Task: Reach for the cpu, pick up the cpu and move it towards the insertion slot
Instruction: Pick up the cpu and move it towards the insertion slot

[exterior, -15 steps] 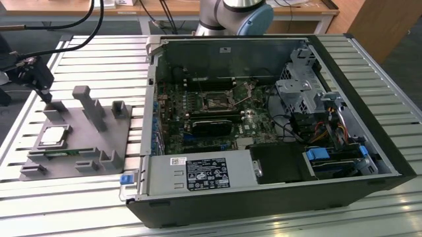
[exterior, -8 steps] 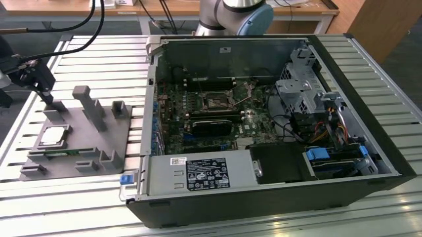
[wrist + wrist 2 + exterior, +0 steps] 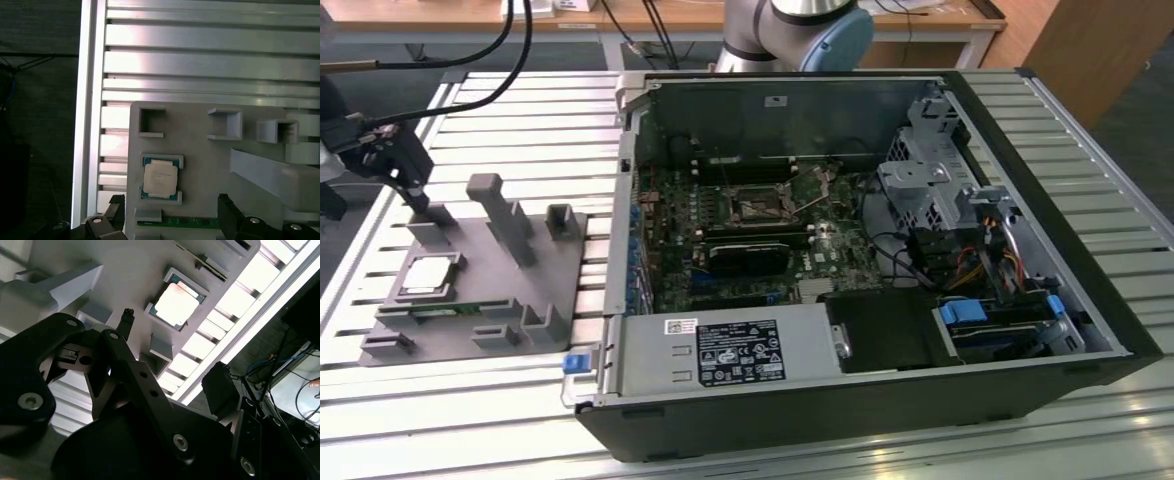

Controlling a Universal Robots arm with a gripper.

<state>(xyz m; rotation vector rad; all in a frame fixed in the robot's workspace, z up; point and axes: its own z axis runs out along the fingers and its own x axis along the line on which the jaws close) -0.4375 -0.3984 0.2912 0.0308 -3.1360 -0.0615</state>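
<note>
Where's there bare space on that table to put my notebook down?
Bare: the slatted table in front of the grey holder, and its strip at the exterior view's right of the computer case. Crowded: the holder, with cpu and posts, and the case's inside.

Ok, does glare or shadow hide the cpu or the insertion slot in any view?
Second wrist view: glare washes the cpu pale, and the table slats blow out white. First wrist view: the cpu is evenly lit, the slats carry bright bands. Exterior view: the insertion slot sits dim inside the computer case, yet its frame shows.
</note>
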